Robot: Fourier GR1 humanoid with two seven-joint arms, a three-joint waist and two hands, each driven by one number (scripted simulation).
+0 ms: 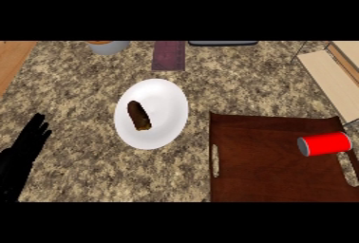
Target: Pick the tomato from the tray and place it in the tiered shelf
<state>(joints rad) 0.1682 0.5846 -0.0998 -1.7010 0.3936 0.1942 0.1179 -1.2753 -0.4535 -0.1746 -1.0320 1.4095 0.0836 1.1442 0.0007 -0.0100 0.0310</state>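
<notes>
The speckled bench (77, 80) carries a tray (273, 175) where the red cylinder (326, 144), no tomato by shape, lies sideways nearest the shelf (329, 78), likely a short carry; the left hand (24, 147) rests open at left.

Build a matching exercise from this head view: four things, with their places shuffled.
Things:
1. red cylinder
2. brown elongated piece
3. light wooden tiered shelf
4. black left hand

Places:
A. on the white plate
B. at the view's lower left edge
C. lying on its side on the dark brown tray
D. at the upper right

Pairs: 1-C, 2-A, 3-D, 4-B
</notes>
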